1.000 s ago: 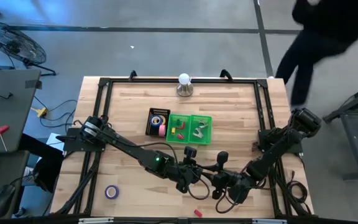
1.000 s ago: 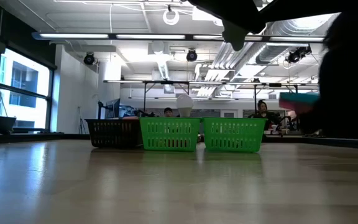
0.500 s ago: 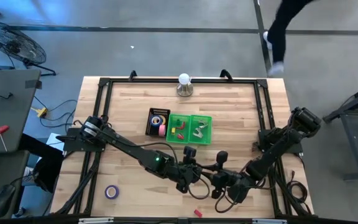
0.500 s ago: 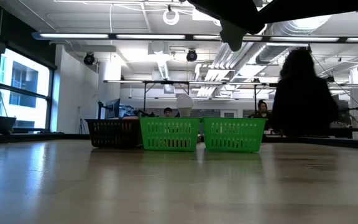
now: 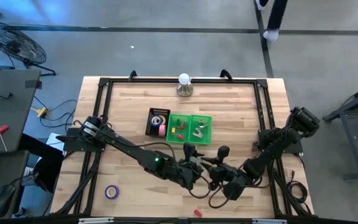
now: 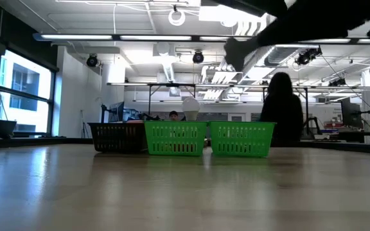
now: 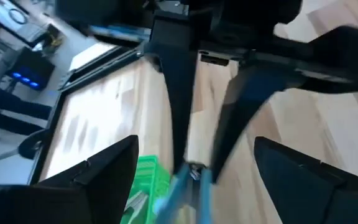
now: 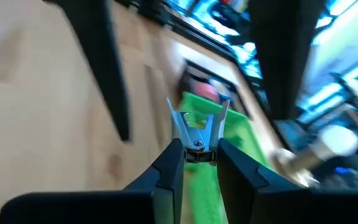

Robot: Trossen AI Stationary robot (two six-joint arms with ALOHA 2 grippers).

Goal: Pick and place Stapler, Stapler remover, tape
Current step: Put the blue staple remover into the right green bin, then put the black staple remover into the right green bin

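Observation:
The stapler remover (image 8: 197,127), metal claws on a blue body, hangs in the air over the table's near middle. My right gripper (image 8: 197,148) is shut on it. My left gripper (image 7: 194,143) faces it from the left, open, with its fingers wide on either side of the remover (image 7: 188,183) and clear of it. The two grippers meet tip to tip (image 5: 205,174). Yellow and pink tape rolls lie in the black basket (image 5: 158,122). A purple tape roll (image 5: 111,191) lies flat near the front left. I cannot tell which thing is the stapler. My right gripper pinches the stapler remover's hinged end (image 8: 197,149) between its two fingertips. The fingers come roughly level from the table's right. The claws (image 8: 180,119) stick out past the fingertips, spread apart. The remover is lifted clear of the table.
Two green baskets (image 5: 201,129) with small things stand beside the black one at mid-table. A white bulb on a stand (image 5: 184,84) sits at the far edge. A small red thing (image 5: 197,213) lies at the near edge. A person (image 6: 281,109) walks beyond the table.
My left gripper has opened wide around the remover and no longer holds it, while my right gripper stays shut on it. Both grippers have shifted a little toward the far edge. A person has walked past behind the table.

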